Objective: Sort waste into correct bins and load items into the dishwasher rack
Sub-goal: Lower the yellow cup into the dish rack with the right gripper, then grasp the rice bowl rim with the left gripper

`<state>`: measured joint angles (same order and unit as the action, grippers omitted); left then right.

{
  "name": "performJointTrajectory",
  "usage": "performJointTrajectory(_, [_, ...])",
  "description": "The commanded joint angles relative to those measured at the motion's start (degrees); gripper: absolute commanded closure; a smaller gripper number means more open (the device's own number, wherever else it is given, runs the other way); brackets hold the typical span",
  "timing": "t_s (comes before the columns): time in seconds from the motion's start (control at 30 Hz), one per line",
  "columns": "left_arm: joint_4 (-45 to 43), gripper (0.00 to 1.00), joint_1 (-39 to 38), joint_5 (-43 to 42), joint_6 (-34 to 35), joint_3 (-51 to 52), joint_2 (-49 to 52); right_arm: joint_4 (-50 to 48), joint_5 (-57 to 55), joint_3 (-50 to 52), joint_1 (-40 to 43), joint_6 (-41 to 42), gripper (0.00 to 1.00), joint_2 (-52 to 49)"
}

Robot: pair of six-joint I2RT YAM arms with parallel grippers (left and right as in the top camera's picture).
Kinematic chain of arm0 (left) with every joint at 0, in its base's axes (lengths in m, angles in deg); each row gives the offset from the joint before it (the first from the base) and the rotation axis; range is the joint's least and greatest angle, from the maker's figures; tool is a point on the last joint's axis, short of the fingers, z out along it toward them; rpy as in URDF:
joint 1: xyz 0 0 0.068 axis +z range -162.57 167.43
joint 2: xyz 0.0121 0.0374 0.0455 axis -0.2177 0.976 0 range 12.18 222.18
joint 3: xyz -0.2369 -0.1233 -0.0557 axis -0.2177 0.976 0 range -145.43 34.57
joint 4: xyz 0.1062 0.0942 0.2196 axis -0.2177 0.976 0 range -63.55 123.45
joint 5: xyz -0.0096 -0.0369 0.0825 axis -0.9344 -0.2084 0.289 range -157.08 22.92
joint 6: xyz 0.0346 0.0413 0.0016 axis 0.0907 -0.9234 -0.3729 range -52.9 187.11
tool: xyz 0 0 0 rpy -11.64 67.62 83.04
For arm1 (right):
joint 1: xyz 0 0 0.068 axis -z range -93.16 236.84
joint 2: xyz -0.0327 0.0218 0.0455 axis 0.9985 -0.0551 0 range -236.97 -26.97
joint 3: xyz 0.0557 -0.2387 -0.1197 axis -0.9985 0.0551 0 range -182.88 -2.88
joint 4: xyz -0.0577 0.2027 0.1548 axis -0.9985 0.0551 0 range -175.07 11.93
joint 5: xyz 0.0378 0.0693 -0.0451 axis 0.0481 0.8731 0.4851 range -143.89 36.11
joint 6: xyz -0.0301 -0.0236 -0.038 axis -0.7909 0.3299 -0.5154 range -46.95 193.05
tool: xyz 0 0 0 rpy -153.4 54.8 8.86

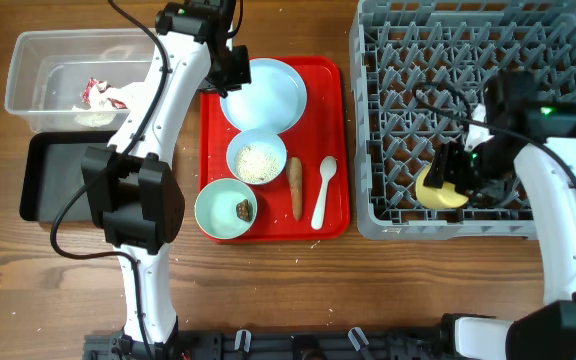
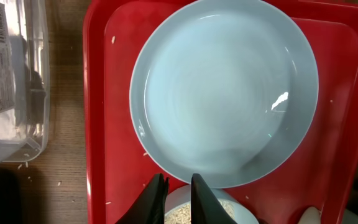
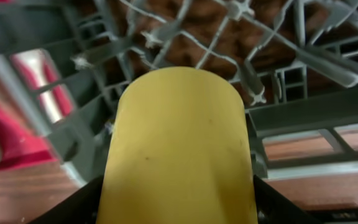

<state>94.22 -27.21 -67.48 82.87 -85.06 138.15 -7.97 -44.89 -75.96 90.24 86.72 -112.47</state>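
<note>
right claw [image 1: 446, 178] clamped on yellow cup [image 1: 440, 190], held in near-left corner of dishwasher rack [image 1: 568, 30], mouth toward rack's near wall | left claw [image 2: 174, 190] nearly closed, holding nothing, over left rim of plate [image 2: 224, 90] on red tray [image 1: 336, 215] | plate lies just right of and under that claw, so left arm is nearer | rice bowl [image 1: 257, 157] just nearer

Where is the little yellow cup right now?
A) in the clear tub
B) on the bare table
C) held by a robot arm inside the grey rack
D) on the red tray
C: the right gripper clamps the yellow cup inside the grey rack.
</note>
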Motion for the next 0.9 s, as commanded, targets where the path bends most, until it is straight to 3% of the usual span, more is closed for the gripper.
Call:
performJointTrajectory(0.0, [0.0,0.85,-0.3,1.6,0.0,-0.3,-0.9,-4.0,-1.7,4.7,-0.2,2.5,0.46,-1.3])
performJointTrajectory(0.17, [0.0,0.77,-0.3,1.6,0.0,-0.3,-0.9,-9.0,-1.5,6.1,-0.2,2.9,0.07,-1.4])
performJointTrajectory(0.23, [0.0,0.65,-0.3,1.6,0.0,-0.3,-0.9,-10.7,-1.2,5.9,-0.2,2.9,0.0,-1.4])
performJointTrajectory(0.4, [0.0,0.5,-0.3,1.6,-0.4,-0.3,-0.9,-11.5,4.4,-1.9,-0.2,0.9,0.04,-1.0])
performJointTrajectory(0.53, [0.4,0.49,-0.3,1.5,-0.3,-0.3,-1.1,-11.2,11.7,-12.8,-0.2,-3.8,0.06,-0.1])
performJointTrajectory(0.6, [1.3,0.49,-0.3,-3.0,-0.3,-0.3,-1.6,-12.8,15.6,-16.3,-1.3,-4.8,0.08,-0.1])
performJointTrajectory(0.7, [3.5,0.48,-0.3,-13.4,-0.3,-0.3,-1.9,-16.5,16.3,-16.4,-4.6,-4.7,0.08,-0.3])
performJointTrajectory(0.87, [7.4,0.48,-3.2,-14.6,0.4,-0.3,-1.9,-19.8,13.9,-16.4,-7.8,-4.7,0.08,-1.3])
